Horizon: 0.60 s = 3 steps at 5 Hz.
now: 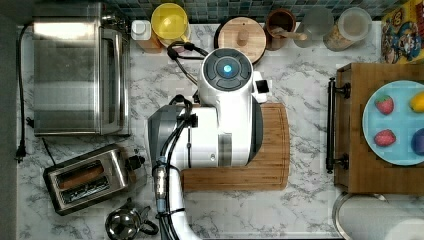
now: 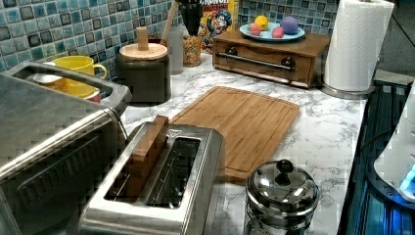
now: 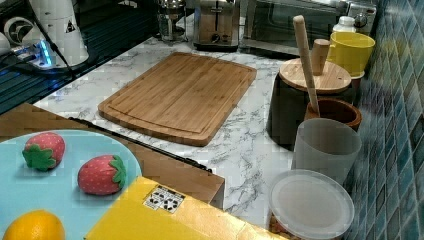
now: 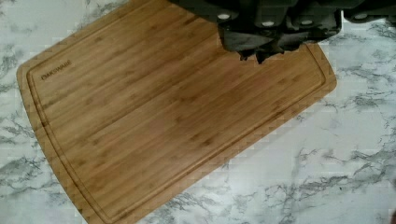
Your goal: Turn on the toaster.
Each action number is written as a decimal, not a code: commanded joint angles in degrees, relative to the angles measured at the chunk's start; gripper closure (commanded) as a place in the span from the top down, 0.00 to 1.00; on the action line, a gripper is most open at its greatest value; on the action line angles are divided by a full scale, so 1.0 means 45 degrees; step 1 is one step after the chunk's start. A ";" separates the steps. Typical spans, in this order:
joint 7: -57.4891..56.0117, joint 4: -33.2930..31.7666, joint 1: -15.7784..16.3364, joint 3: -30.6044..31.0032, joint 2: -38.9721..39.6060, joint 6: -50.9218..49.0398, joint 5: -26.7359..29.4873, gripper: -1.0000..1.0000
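Note:
The toaster (image 1: 87, 182) is a small shiny steel box at the top view's lower left, with a brown slice (image 1: 80, 176) in one slot. Its black lever knob (image 1: 135, 162) sticks out of the end facing the arm. The left view shows the toaster (image 2: 161, 186) close up, and the right view shows the toaster (image 3: 216, 22) far off. My gripper (image 4: 254, 57) hangs above the bamboo cutting board (image 4: 177, 116), fingers together, holding nothing. In the top view the white arm (image 1: 225, 115) covers the board's left part, to the right of the toaster.
A large steel toaster oven (image 1: 75, 70) stands behind the toaster. A small round kettle (image 1: 125, 222) sits in front of it. Jars and a yellow mug (image 1: 170, 22) line the tiled wall. A wooden crate (image 1: 360, 170) with a fruit plate and a paper towel roll (image 2: 357, 44) stand at the top view's right.

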 commanded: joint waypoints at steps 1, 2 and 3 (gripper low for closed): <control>-0.2723 -0.1952 0.1182 0.1788 -0.1153 0.2171 0.0637 0.00; -0.3763 -0.2432 0.1242 0.2113 -0.1708 0.2590 0.1336 0.00; -0.4044 -0.2267 0.1142 0.2664 -0.1280 0.2267 0.1208 0.00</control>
